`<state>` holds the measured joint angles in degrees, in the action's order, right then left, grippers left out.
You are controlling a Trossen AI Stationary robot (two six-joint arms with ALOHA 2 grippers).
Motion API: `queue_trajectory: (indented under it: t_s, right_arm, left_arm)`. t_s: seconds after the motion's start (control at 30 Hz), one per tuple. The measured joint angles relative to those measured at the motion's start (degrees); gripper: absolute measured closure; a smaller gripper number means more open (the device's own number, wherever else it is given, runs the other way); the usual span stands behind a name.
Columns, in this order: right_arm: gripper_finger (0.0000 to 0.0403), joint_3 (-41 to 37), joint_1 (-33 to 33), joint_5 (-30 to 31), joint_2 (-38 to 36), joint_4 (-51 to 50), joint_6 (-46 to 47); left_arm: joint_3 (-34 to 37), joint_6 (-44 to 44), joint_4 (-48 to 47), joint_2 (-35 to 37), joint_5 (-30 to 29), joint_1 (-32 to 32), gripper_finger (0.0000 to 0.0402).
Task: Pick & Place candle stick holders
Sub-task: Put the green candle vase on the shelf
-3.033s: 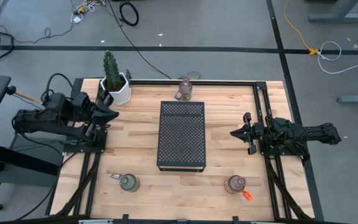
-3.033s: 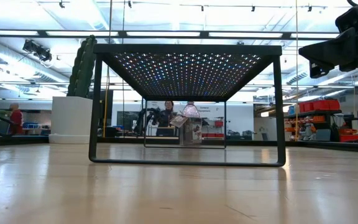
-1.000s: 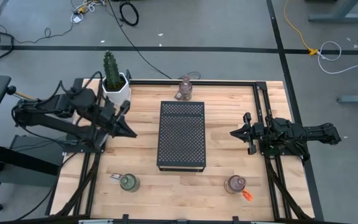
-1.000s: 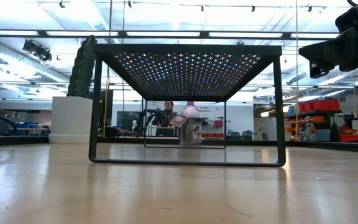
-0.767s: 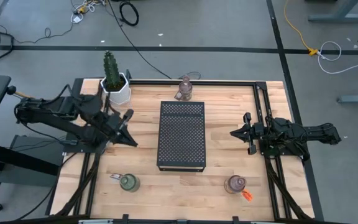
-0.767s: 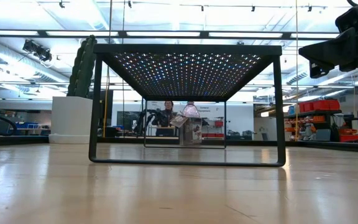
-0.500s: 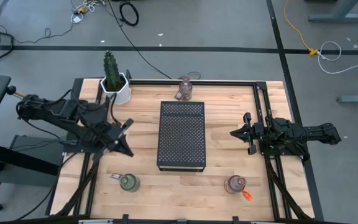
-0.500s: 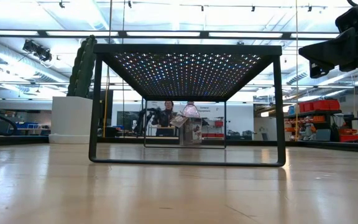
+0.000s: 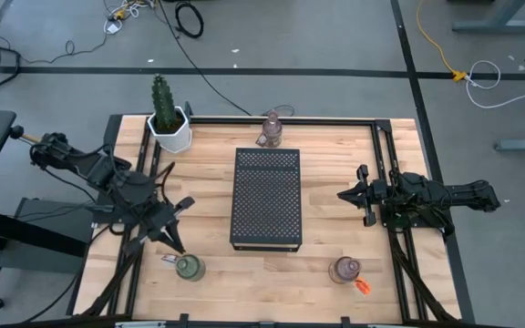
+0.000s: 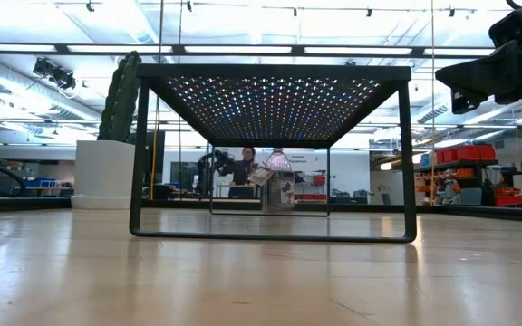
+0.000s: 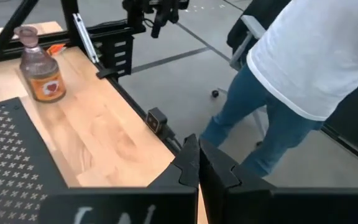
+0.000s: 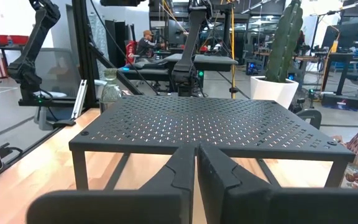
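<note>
A green glass holder (image 9: 188,267) with a small tag stands near the table's near edge, left of centre; it also shows in the right wrist view (image 12: 110,88). A pink-purple holder (image 9: 344,269) with an orange tag stands near the near edge on the right, also in the left wrist view (image 11: 40,66). Another pink holder (image 9: 272,129) stands at the far edge, seen through the stand in the low view (image 10: 277,162). My left gripper (image 9: 177,245) is shut and empty, well above the green holder. My right gripper (image 9: 343,195) is shut and empty at the table's right side.
A black perforated stand (image 9: 265,197) on four legs fills the table's middle. A white pot with a cactus (image 9: 168,126) stands at the far left corner. A person in a white shirt and jeans (image 11: 303,68) stands beyond the table's edge.
My left gripper has gone from beside the stand's left side toward the table's near edge, turning as it went, and now stands well above the green holder. Its fingers have stayed shut. The right arm has kept still.
</note>
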<state>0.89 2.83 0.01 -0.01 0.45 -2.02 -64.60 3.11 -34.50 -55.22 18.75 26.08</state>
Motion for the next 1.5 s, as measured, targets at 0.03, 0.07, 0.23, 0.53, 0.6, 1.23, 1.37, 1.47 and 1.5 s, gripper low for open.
queue_trajectory:
  t_s: [0.03, 0.07, 0.23, 0.53, 0.6, 1.23, 1.37, 1.47, 1.5]
  right_arm:
    - [0.038, 0.0, 0.0, 0.0, 0.0, 0.0, 0.0]
    - [0.038, 0.0, 0.0, 0.0, 0.0, 0.0, 0.0]
    - [0.038, 0.0, 0.0, 0.0, 0.0, 0.0, 0.0]
    - [0.038, 0.0, 0.0, 0.0, 0.0, 0.0, 0.0]
    - [0.038, 0.0, 0.0, 0.0, 0.0, 0.0, 0.0]
    - [0.038, 0.0, 0.0, 0.0, 0.0, 0.0, 0.0]
    - [0.038, 0.0, 0.0, 0.0, 0.0, 0.0, 0.0]
    - [0.038, 0.0, 0.0, 0.0, 0.0, 0.0, 0.0]
    - [0.038, 0.0, 0.0, 0.0, 0.0, 0.0, 0.0]
  left_arm:
    - [0.0, 0.0, -0.1, -0.1, 0.0, 0.3, 0.0399]
    - [0.0, 0.0, -0.2, -0.3, 0.0, 0.7, 0.0399]
    - [0.0, 0.0, -0.7, -1.1, 0.0, 2.1, 0.0399]
    - [0.3, 0.7, -4.7, -2.7, 0.0, 3.2, 0.0377]
    - [0.3, 0.7, -6.7, -3.2, -0.1, 3.2, 0.0359]
    - [0.4, 0.9, -14.4, -5.7, -5.3, 7.2, 0.0141]
    - [0.4, 0.7, -15.7, -5.6, -8.6, 9.0, 0.0123]
    - [1.0, 0.9, -15.3, -5.3, -10.1, 10.0, 0.0117]
    - [2.0, 1.2, -14.5, -4.9, -10.1, 10.3, 0.0117]
